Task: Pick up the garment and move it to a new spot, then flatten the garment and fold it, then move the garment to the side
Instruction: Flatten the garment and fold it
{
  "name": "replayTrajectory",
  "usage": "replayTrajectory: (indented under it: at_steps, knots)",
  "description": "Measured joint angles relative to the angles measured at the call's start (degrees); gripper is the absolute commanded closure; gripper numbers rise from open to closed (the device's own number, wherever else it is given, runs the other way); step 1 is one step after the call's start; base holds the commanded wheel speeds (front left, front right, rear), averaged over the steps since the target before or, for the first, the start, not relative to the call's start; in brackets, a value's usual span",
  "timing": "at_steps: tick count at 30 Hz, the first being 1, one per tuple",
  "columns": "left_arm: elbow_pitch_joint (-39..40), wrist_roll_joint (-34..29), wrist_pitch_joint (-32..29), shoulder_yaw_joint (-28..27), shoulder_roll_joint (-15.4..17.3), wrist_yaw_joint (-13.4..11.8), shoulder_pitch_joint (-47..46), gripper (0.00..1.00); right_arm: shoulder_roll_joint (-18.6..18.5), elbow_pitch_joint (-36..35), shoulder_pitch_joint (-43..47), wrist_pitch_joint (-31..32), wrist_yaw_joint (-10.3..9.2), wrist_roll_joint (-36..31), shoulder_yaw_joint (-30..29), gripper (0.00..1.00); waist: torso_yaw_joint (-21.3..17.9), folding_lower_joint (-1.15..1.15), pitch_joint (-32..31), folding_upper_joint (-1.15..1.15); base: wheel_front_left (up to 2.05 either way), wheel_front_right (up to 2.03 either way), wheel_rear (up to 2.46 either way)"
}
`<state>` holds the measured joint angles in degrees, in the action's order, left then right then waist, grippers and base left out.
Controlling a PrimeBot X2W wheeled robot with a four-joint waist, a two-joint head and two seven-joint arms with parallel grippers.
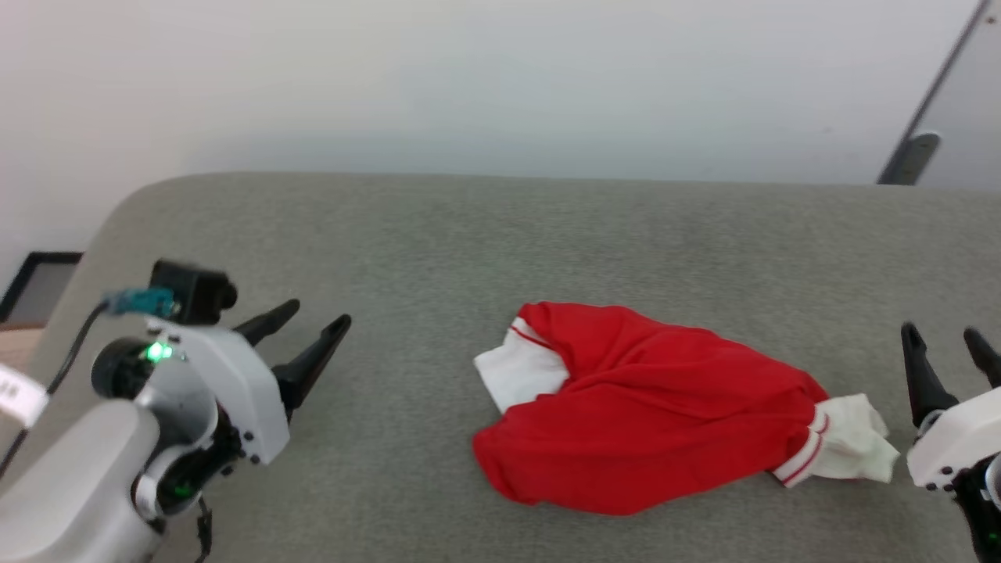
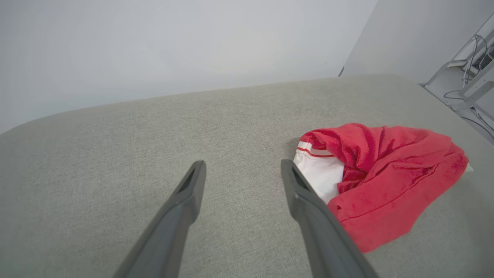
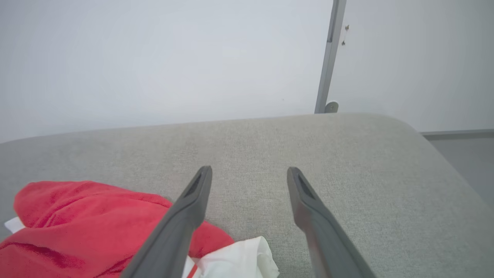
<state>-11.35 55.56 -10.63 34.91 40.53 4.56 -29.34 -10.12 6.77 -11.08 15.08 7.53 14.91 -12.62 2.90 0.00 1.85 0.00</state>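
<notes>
The garment (image 1: 649,410) lies crumpled on the grey cushioned surface (image 1: 485,234), red with a white sleeve poking out at each end. No lettering shows on it. My left gripper (image 1: 317,320) hovers open well to its left, with nothing between its fingers. In the left wrist view the garment (image 2: 382,173) lies just right of the gripper (image 2: 243,166). My right gripper (image 1: 942,336) stands open at the right edge, close beside the right white sleeve (image 1: 856,446). From the right wrist, that gripper (image 3: 249,172) is empty, with the garment (image 3: 88,227) at lower left.
A pale wall rises behind the grey surface. A grey metal post (image 1: 931,102) leans at the upper right. A dark frame (image 1: 35,281) sits past the surface's rounded left end. Cables and grey brackets (image 2: 467,73) show beyond its right end.
</notes>
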Motion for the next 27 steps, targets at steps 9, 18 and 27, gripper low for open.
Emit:
replayTrajectory:
  at_steps: [9,18,27]
  knots:
    - [-4.6,2.3,-12.1,4.2,-2.2,1.5,-7.6,0.0,4.1,-8.4,1.2,-10.5,0.0,-5.1,2.2,0.0,-6.1,0.0,0.8,0.0,0.0,0.0,0.0]
    - [-13.1,3.2,-18.7,8.3,-4.7,2.4,-12.2,0.0,6.2,-10.1,1.6,-16.6,0.0,-6.4,3.0,0.0,-11.6,0.0,3.8,0.0,0.0,0.0,0.0]
    - [-18.3,2.9,-20.3,12.8,-5.6,2.6,-15.1,0.0,6.9,-9.3,0.8,-17.4,0.0,-6.1,3.3,0.0,-14.9,0.0,8.1,0.0,0.0,0.0,0.0]
